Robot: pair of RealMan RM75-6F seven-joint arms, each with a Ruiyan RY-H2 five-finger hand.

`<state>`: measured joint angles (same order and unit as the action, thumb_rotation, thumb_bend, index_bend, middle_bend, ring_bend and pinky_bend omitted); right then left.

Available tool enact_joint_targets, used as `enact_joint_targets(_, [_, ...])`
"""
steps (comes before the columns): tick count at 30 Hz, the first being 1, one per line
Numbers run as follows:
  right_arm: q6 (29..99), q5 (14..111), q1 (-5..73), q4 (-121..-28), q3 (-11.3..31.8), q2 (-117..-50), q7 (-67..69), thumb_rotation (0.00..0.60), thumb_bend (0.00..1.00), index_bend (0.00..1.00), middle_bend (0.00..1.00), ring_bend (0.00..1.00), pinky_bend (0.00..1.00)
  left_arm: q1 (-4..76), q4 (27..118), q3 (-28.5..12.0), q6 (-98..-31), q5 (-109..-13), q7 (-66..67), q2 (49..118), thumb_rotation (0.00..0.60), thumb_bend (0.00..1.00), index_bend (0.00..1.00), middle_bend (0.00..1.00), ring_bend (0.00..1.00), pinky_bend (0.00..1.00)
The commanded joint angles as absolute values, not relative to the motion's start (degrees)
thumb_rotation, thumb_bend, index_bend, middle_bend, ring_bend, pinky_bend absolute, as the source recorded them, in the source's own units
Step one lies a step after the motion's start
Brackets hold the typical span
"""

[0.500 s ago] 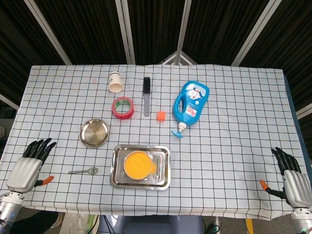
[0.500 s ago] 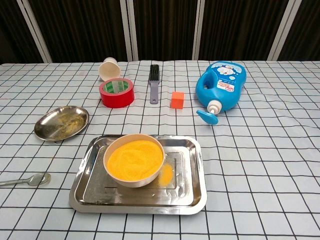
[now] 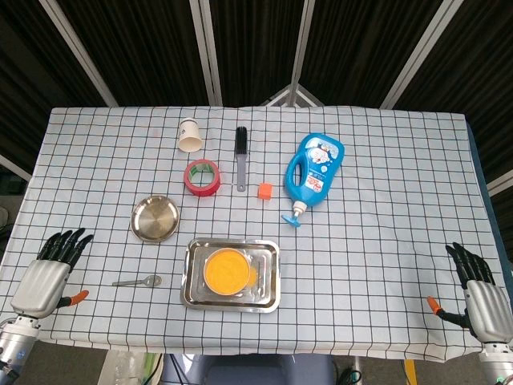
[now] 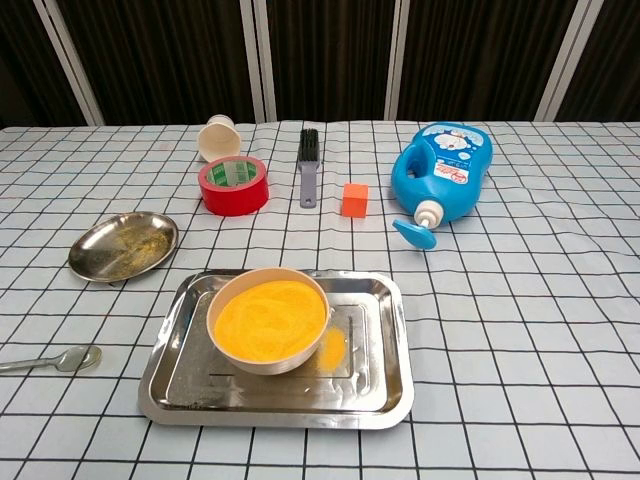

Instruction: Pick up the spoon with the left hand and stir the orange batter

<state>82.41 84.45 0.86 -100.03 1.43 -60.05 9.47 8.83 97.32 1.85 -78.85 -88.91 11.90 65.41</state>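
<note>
Dark curtained panels are seen behind a table (image 3: pixel 385 265) covered with a white cloth ruled in black squares. At the near left corner the left hand (image 3: pixel 50 273) is raised above the table palm down, its fingers spread apart and nothing held; at the near right corner the right hand (image 3: pixel 481 293) is raised the same way, fingers apart and empty. The spoon (image 3: pixel 138 281) is found flat on the cloth between the left hand and the steel tray (image 3: pixel 192 282), its bowl turned towards the tray and its handle towards the hand. The bowl of orange batter (image 4: pixel 268 318) is set inside that tray, towards its left side, and some orange spill is seen on the tray floor beside it. No step of the task is judged begun. Trouble is most likely to be met at the pick-up: the spoon is thin and lies flat, so it could be pushed along the cloth rather than lifted, or the cloth could be bunched by the fingers. During stirring, the bowl could be tipped or slid in the tray, and more batter thrown over its rim. By count there are one spoon, one bowl, one tray, one small steel dish (image 3: pixel 155 218), one paper cup (image 3: pixel 190 135), one roll of red tape (image 3: pixel 202 177), one brush (image 3: pixel 240 157), one orange cube (image 3: pixel 264 191) and one blue bottle (image 3: pixel 313 171).
</note>
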Motion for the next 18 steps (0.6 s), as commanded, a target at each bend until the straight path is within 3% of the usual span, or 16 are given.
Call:
enact_joint_targets(1, [82.3,84.2,0.9,-100.0,1.5,-60.1,9.5,0.6,0.31,0.0,0.0,0.0,0.0,9.0,97.6,2.0,-78.3,-88.7,12.1,65.5,0.6,0.09,0.0,0.0,0.0,0.01])
enact_joint_targets(10, [82.3,84.2,0.8,-100.0,1.4,-60.0,9.6,0.6,0.31,0.0,0.0,0.0,0.0,10.2,100.5,2.5,-73.9,-86.1,14.5,66.1,0.6,0.11,0.02,0.0,0.0,0.01])
enact_joint_targets(15, [82.3,84.2,0.8,-100.0,1.4,-59.9,9.8,0.6,0.31,0.0,0.0,0.0,0.0,11.3,101.7,2.2,-70.8,-82.7,18.2,67.4,0.6,0.26,0.31,0.0,0.0,0.01])
enact_joint_targets(18, [82.3,84.3,0.8,-100.1,1.3,-59.9,9.7,0.6,0.31,0.0,0.0,0.0,0.0,12.1,101.6,1.1,-69.3,-78.5,22.4,69.3,0.6,0.33,0.37,0.0,0.0,0.01])
